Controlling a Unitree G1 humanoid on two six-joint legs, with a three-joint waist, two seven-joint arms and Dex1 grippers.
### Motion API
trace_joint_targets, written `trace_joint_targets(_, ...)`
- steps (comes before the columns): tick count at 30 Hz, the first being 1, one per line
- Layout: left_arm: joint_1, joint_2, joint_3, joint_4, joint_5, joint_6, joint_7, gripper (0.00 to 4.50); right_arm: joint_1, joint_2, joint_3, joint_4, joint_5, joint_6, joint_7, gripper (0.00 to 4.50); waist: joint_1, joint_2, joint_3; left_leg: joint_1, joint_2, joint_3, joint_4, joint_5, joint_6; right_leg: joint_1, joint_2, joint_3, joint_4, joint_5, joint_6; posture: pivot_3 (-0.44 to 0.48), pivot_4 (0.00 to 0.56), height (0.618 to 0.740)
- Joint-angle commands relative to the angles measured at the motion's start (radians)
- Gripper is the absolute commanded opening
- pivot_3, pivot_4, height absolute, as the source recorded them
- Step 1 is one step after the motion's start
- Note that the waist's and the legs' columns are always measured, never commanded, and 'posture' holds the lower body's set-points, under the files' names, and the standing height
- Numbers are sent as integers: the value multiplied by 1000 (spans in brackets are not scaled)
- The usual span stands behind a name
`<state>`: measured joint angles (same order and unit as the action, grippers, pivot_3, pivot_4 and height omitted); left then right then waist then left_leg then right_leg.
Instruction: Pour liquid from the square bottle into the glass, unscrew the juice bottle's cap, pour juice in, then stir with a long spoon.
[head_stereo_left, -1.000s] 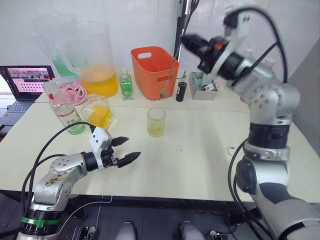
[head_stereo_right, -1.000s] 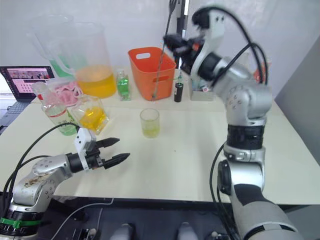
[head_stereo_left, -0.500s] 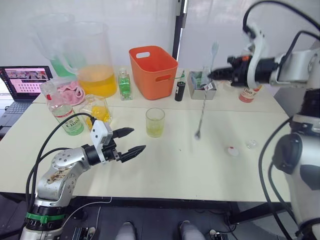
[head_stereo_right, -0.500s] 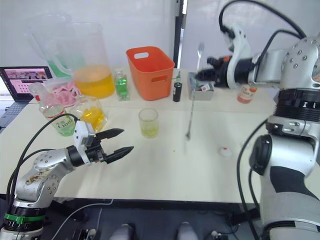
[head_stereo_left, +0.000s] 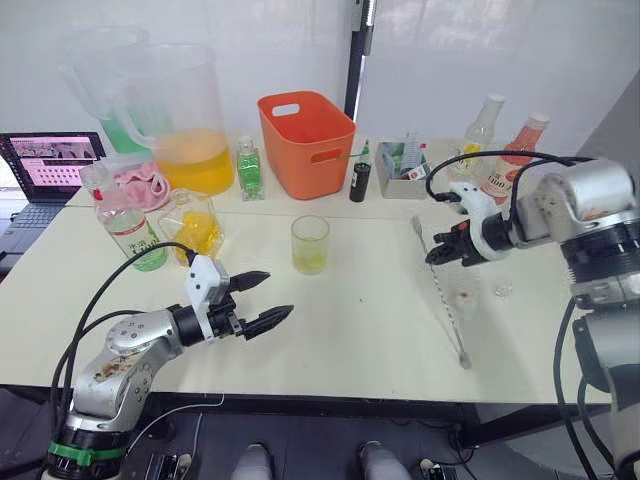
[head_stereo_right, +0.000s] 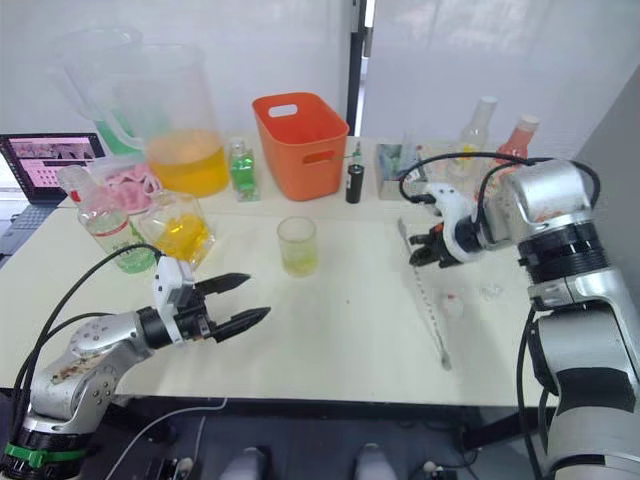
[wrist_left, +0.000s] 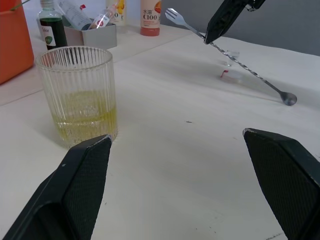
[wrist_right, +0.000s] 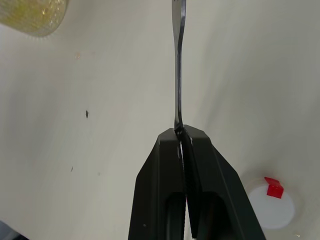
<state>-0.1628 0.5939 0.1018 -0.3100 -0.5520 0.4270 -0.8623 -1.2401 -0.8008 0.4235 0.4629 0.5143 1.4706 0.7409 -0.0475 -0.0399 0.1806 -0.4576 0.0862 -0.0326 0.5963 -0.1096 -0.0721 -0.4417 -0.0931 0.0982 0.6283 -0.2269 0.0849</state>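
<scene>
Two tools: right tool (head_stereo_left: 436, 254) clamping long spoon (head_stereo_left: 446, 308), left tool (head_stereo_left: 262, 300) spread wide, empty

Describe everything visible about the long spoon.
The long spoon is a very thin silver metal bar spoon with a twisted stem, a small round bowl at one end and a little fork at the other. The right gripper is shut on its stem near the fork end, which stands raised off the table. The spoon slopes down to the cream table, its bowl at the front edge. It lies right of the glass, passing beside the white cap.
</scene>
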Motion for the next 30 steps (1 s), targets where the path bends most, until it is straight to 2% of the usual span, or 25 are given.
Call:
trace_joint_targets(1,21,-6,23,-60,-21,11,29,4460,-27,25,62,72,-74,-94,83,0,0,0,0,0,0,0,0,0,0,0,0,0,0,0,0,0,150,717)
trace_joint_targets(11,65,20,40,-97,-32,64,51,4460,-82,196,10,434,-232,-265,124,0,2,0,0,0,0,0,1,0,0,0,0,0,1,4,6,0,150,717)
trace_joint_targets(18,51,53,43,-60,-17,55,23,4500,-131,211,-45,426,-275,-229,158,2313,1,1,1,0,0,0,1,0,0,0,0,0,2,4,6,0,150,717)
trace_joint_targets(24,7,100,42,33,54,11,3,4500,-124,134,-178,261,-217,-109,170,4337,5,1,1,0,0,0,1,0,0,-1,0,-1,2,3,6,0,150,717)
trace_joint_targets(28,12,140,66,108,102,-48,-11,4500,33,46,-310,-38,-126,-131,211,4433,7,1,1,-1,0,0,1,0,0,0,0,-1,1,2,5,0,150,717)
trace_joint_targets(30,14,146,113,148,78,-80,-38,4500,137,52,-433,-183,-88,-187,172,4433,9,1,0,-1,0,0,0,0,0,0,0,-1,1,2,5,0,150,717)
